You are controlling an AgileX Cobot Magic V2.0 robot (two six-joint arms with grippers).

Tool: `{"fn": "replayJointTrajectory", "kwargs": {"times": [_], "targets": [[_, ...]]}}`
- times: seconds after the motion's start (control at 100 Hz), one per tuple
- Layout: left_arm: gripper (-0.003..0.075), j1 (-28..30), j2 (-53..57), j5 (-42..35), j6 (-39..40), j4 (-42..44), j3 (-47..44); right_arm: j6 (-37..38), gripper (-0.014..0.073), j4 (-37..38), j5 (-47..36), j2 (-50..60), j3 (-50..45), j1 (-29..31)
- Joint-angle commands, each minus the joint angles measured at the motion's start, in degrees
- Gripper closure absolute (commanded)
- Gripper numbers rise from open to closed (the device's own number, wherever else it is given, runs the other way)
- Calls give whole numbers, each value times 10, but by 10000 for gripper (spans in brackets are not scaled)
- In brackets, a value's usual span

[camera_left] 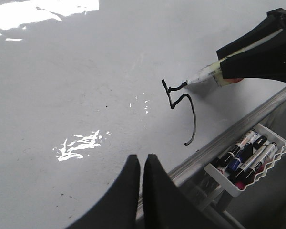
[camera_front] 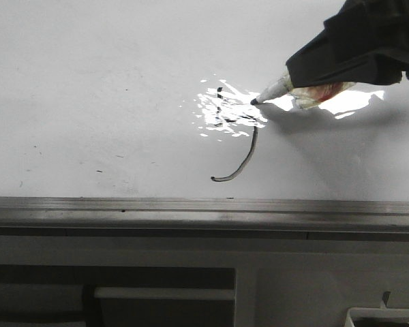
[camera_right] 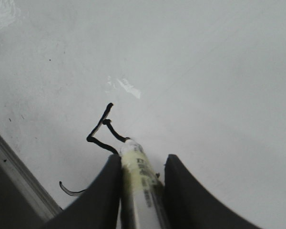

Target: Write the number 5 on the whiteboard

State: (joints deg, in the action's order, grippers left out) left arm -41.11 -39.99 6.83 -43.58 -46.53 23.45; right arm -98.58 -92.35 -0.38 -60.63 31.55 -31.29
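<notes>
Front view: the right gripper (camera_front: 327, 82) comes in from the upper right of the frame, clamped on a marker (camera_front: 276, 89) whose tip sits on the whiteboard (camera_front: 88, 102) just right of the glare patch in the middle. The number 5 (camera_front: 235, 136) is half lost in that glare; only the hooked tail curling toward the lower middle reads clearly. The grey rail (camera_front: 204, 211) runs across below it.

Left wrist view: way clearer here. The 5 (camera_left: 181, 112) sits right of centre, with the upright stroke, the bowl and the long tail all drawn, and the marker (camera_left: 202, 76) tip is at the top end, so I'd guess it's on the top bar. The left gripper (camera_left: 142, 164) at the bottom middle has its fingers pressed together with nothing between them. There's also a pen tray (camera_left: 250, 160) at lower right, past the rail.

Right wrist view: the marker (camera_right: 138, 181) is pinched between both fingers (camera_right: 102, 195) at bottom centre, tip touching the strokes (camera_right: 102, 131).

To finish well, I'd say keep light, even pressure and drag a short, straight bar away from the upright, then lift straight off so it doesn't smear.
</notes>
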Motion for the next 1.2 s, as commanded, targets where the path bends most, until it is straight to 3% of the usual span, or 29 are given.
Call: {"fn": "replayJointTrajectory", "kwargs": {"times": [0.0, 0.33, 0.48, 0.59, 0.68, 0.8, 0.86, 1.07, 1.19], "targets": [[741, 1, 2, -30, 6, -7, 16, -5, 642, -27, -84, 9, 8, 9], [741, 1, 2, -30, 6, -7, 16, -5, 650, -29, -65, 13, 10, 9], [740, 1, 2, -30, 6, -7, 16, -5, 649, -4, 78, 34, 31, 9], [731, 1, 1, -28, 6, -7, 16, -5, 649, 1, 136, 37, 47, 9], [647, 1, -8, -7, 4, 7, 23, -5, 649, 22, 171, 34, 54, 9], [438, 1, -45, 64, 4, 62, 55, -5, 649, 67, 216, 25, 57, 9], [388, 1, -69, 106, 4, 90, 80, -5, 649, 89, 231, 19, 58, 9], [384, -6, -150, 198, -31, 148, 167, -5, 649, 182, 305, 2, 82, 9], [383, -26, -179, 217, -75, 150, 199, -5, 649, 191, 330, -5, 97, 9]]}}
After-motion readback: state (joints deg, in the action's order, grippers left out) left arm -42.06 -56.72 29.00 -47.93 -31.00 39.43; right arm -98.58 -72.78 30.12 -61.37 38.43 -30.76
